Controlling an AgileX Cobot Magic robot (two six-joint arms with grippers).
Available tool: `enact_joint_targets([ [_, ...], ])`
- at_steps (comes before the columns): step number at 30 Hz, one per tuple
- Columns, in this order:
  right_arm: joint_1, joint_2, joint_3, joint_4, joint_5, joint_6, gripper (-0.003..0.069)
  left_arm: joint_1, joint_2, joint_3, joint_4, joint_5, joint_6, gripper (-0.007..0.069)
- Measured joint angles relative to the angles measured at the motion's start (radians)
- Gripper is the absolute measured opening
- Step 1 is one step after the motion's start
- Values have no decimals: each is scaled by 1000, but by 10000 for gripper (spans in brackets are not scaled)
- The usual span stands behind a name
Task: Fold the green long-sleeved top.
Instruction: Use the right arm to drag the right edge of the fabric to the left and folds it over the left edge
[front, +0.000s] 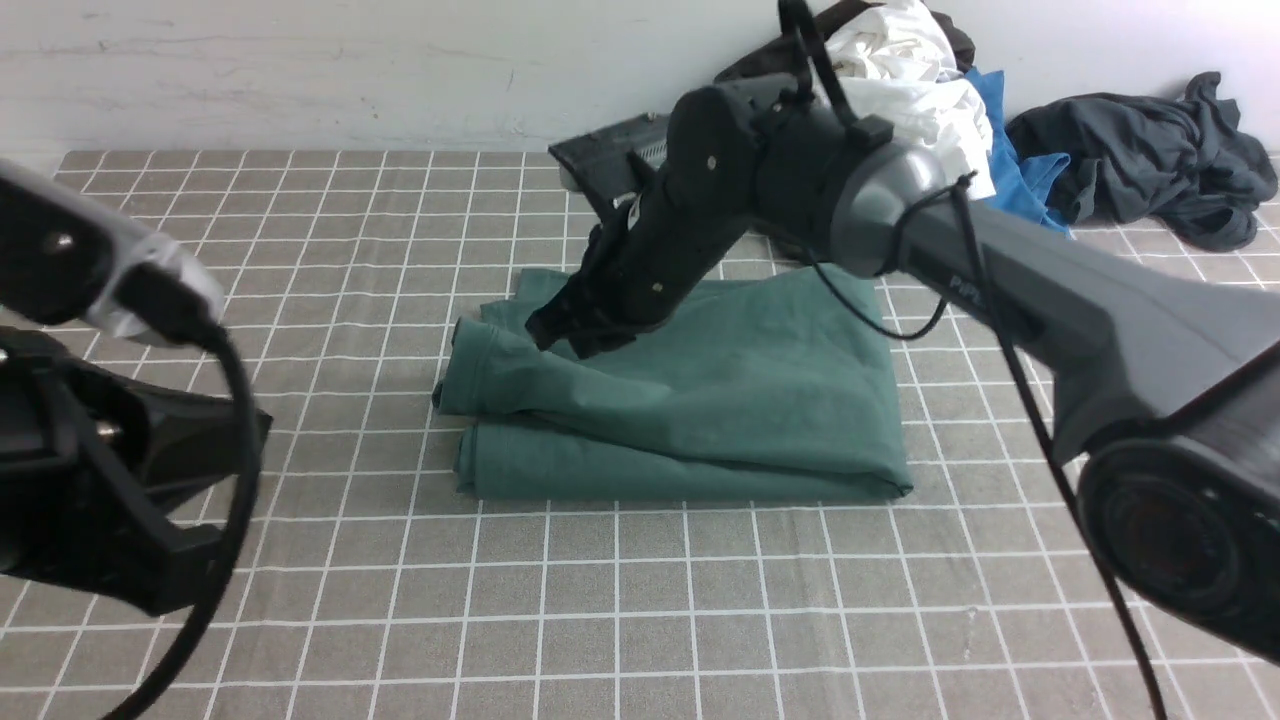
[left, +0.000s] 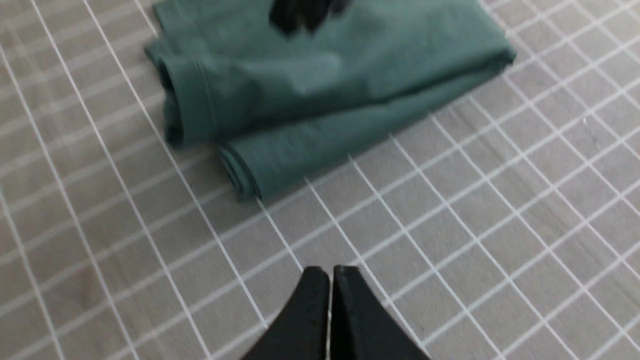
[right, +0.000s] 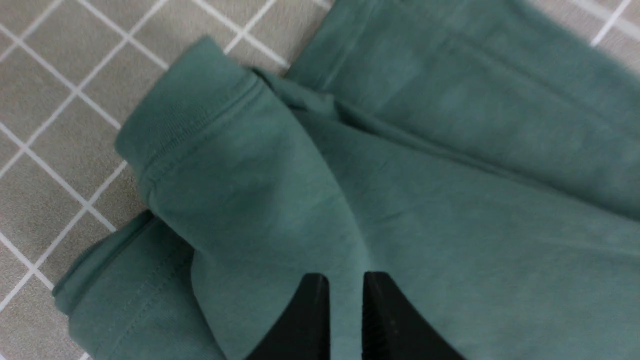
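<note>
Green top (front: 690, 400), folded, mid-worktop (front: 300, 250); right gripper (front: 565, 335) at its far-left cuff. Left wrist: left gripper (left: 330, 285) fingers closed, empty. Right wrist: fingers slightly apart, cloth below, not gripped; lift away straight.

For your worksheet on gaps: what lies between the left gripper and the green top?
Only bare gridded mat, seen in the left wrist view, separates the left gripper from the green top.

left arm (front: 110, 420) raised, fingers (left: 310, 310) pressed together | right arm (front: 1000, 280) stretched forward, fingers (right: 312, 320) slightly parted
</note>
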Motion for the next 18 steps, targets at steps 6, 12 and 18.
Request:
enact_joint_targets([
  [6, 78, 85, 0, 133, -141, -40, -12, 0, -243, 147, -3, -169, 97, -8],
  [12, 131, 74, -65, 8, -135, -60, -11, 0, -390, 272, -5, -344, 105, -8],
  [18, 116, 40, -141, -240, -35, 44, -14, 0, -461, 349, -7, -469, 107, -8],
])
